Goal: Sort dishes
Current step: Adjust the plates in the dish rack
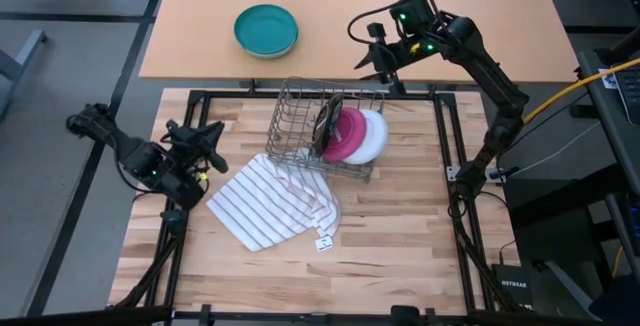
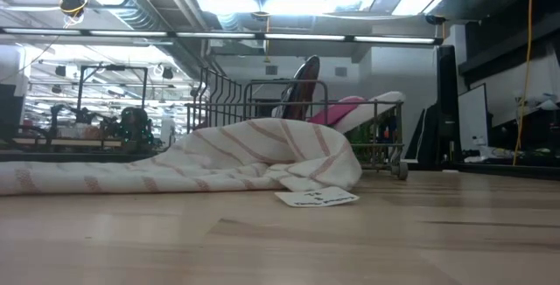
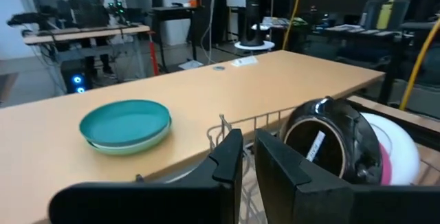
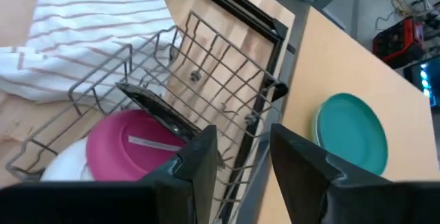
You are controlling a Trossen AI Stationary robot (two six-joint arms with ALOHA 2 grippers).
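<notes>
Nearest the low camera, a small paper tag [image 2: 317, 198] lies on the wooden table [image 1: 400, 236], at the edge of the white striped cloth [image 1: 268, 201].

Three plates sit together in the wire dish rack [image 1: 300, 116] at the middle of the table. The black plate [image 1: 328, 124] stands on edge between the wires. The magenta-pink plate [image 1: 349, 134] leans just behind it, and the pale plate [image 1: 375, 136] leans against the pink one, reaching past the rack's right end. That last plate is plainly white from above. The cloth's upper corner touches the rack's near side.

Over the rack's far right corner hangs the right gripper [image 1: 383, 58], its fingers [image 4: 199, 162] parted with nothing between them. The left gripper [image 1: 205, 141] sits well to the left of the rack, above the cloth's edge, fingers [image 3: 230, 162] nearly together and empty.

Beyond, a teal bowl [image 1: 266, 29] rests on the tan tabletop [image 1: 480, 6].
</notes>
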